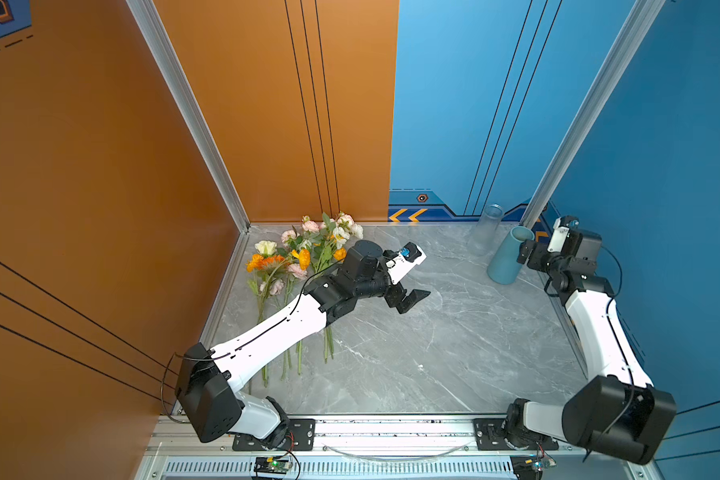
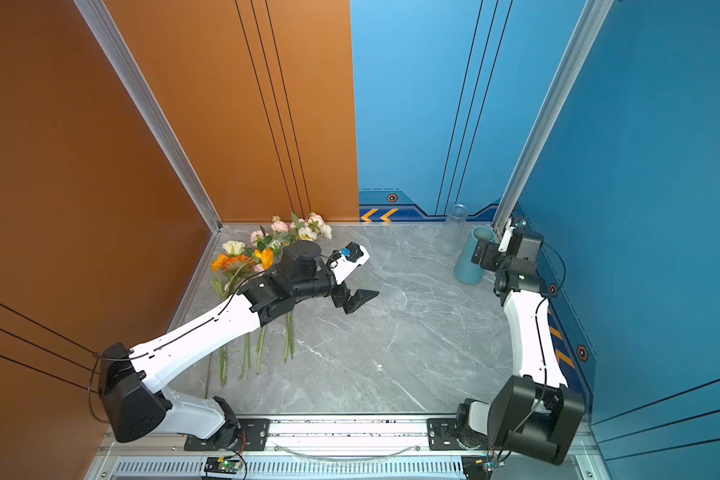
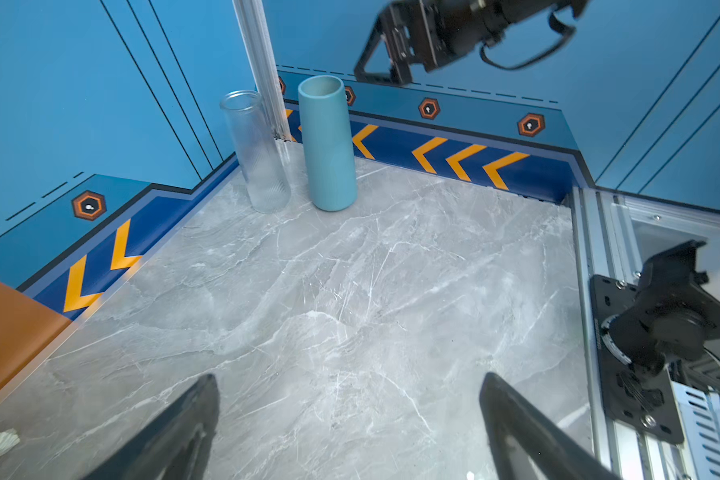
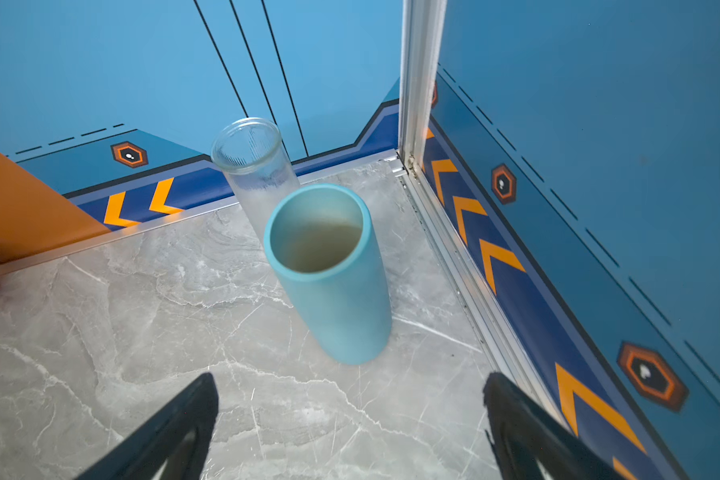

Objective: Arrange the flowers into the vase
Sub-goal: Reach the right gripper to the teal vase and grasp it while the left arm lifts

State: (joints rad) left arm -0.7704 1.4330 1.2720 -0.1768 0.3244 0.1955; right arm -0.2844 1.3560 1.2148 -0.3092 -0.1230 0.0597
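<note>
At about 10 o'clock on the grey marble tabletop, in both top views, the flowers lie flat in a loose bunch. Their orange, pink, white and cream blooms point toward 12 o'clock and their green stems toward 6 o'clock. The left arm reaches across the stems. The left pincer hangs over bare marble near the middle of the tabletop, at the 3 o'clock side of the bunch. The left wrist view shows its 2 fingers spread wide, with only tabletop between them, so it holds nothing.

At about 1 o'clock, 2 vases stand upright close together in the far corner: a blue vase and a clear glass vase just beyond it. The right pincer hovers by the blue vase's rim on its 3 o'clock side. Its fingers are spread wide and grip nothing. The vase sits ahead of them, not between them.
</note>
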